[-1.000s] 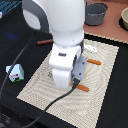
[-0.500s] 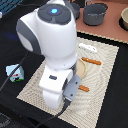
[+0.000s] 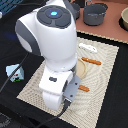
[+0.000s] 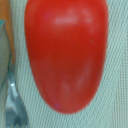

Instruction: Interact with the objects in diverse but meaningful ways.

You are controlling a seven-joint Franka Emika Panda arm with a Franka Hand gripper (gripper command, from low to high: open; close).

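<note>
A red tomato (image 4: pixel 66 52) fills almost the whole wrist view, lying on the striped mat very close below the camera. No fingers show there. In the exterior view the white arm's wrist (image 3: pixel 54 94) hangs low over the near-left part of the mat (image 3: pixel 107 75) and hides the tomato. A white oblong piece (image 3: pixel 88 48) lies at the mat's far side. A brown-orange utensil handle (image 3: pixel 91 61) lies beside a tan disc (image 3: pixel 82 69). A white carton (image 3: pixel 16 73) with green-blue print sits off the mat on the exterior view's left.
A fork's metal tines (image 4: pixel 15 107) lie right beside the tomato. A short orange piece (image 3: pixel 83 88) pokes out next to the wrist. A grey pot (image 3: pixel 95 14) and a brown bowl (image 3: pixel 124 19) stand at the back. A black cable trails from the arm.
The arm has swung toward the near-left corner of the mat and come down lower. The objects on the mat have not moved.
</note>
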